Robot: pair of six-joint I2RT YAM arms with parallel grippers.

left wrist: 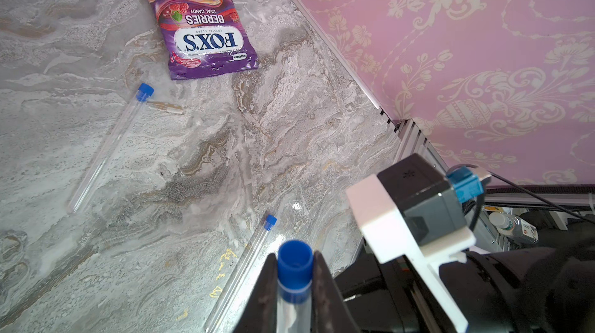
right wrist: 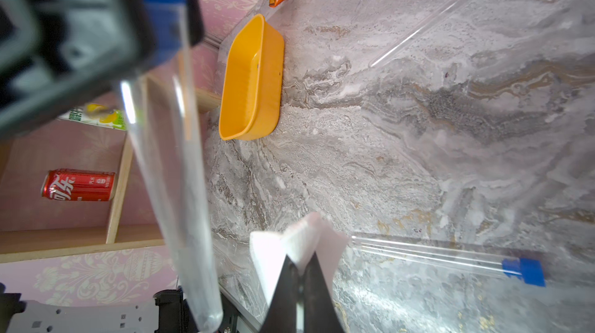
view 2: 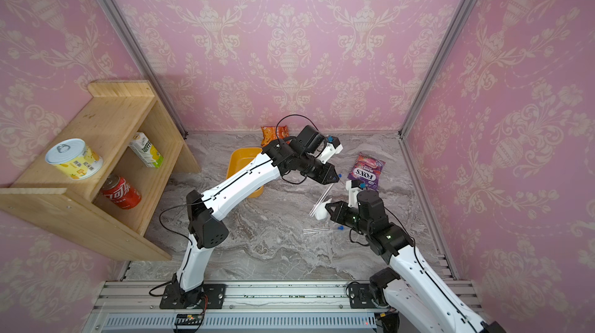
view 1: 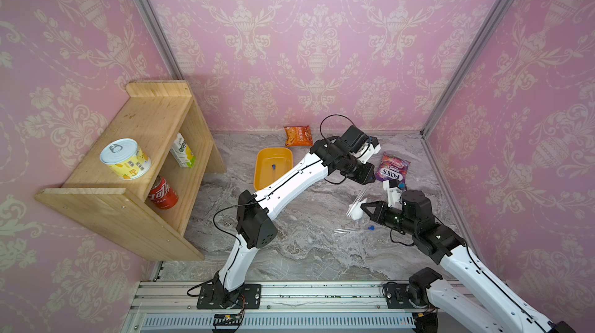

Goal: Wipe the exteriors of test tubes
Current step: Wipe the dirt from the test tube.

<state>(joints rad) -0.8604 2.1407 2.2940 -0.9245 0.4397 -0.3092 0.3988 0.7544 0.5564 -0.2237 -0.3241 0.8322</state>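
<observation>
Top views, clock setup: 12 = back wall, 6 = near edge of the table.
Shelf: parked at 9, nothing to do with the job imo.
Orange tray: at 11, with the tube in the tray lying flat. My guess is that's the done bin.
Left gripper: up around 2, clenched on the blue-cap end of the held tube. Grabbing it by the cap leaves the whole clear body free, slanting down toward 7.
Wipe: white, folded, just beside the low end of that tube. Can't tell if it actually touches.
Right gripper: at 3, pinched tight on the wipe's fold so the loose edges poke past the tips, looks set up to rub the tube's outside.
One tube: flat on the table at 4, cap pointing to 3. Close to the right arm, probably waiting its turn.
Other tube: flat too, cap end just beside the candy bag, so roughly 2. Shows in the wrist views, I can't pick it out cleanly from above.
Candy bag: at 2, just clutter.
</observation>
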